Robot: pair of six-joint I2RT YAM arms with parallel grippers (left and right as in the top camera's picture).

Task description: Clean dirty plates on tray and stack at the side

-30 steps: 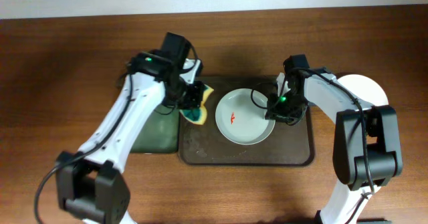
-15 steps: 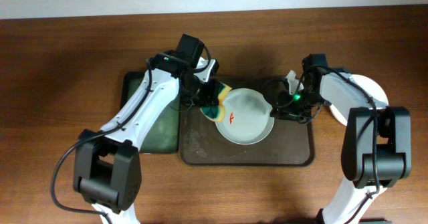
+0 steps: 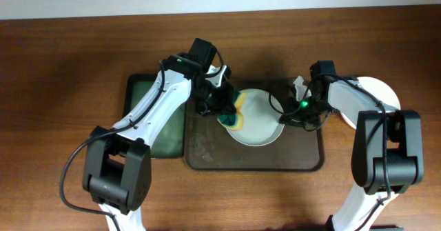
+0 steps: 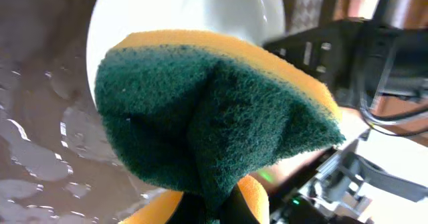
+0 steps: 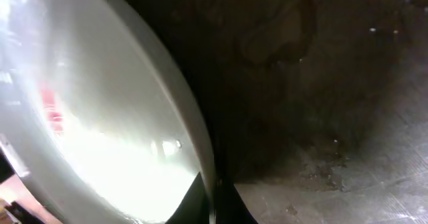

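From above, the left fingers (image 3: 222,109) clamp a sponge (image 3: 235,116) over the left part of the plate (image 3: 260,126). The plate sits in the tray (image 3: 255,160), and the right fingers (image 3: 288,114) grip its right rim.

Left wrist: the sponge is squeezed into a fold, with the plate just behind it.

Right wrist: the rim runs in between the narrow fingers, and a red smear (image 5: 51,108) shows on the plate.

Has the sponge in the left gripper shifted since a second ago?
Yes. Against the tray, the sponge has gone right, from near the tray's left edge onto the left part of the plate, carried by the left gripper.
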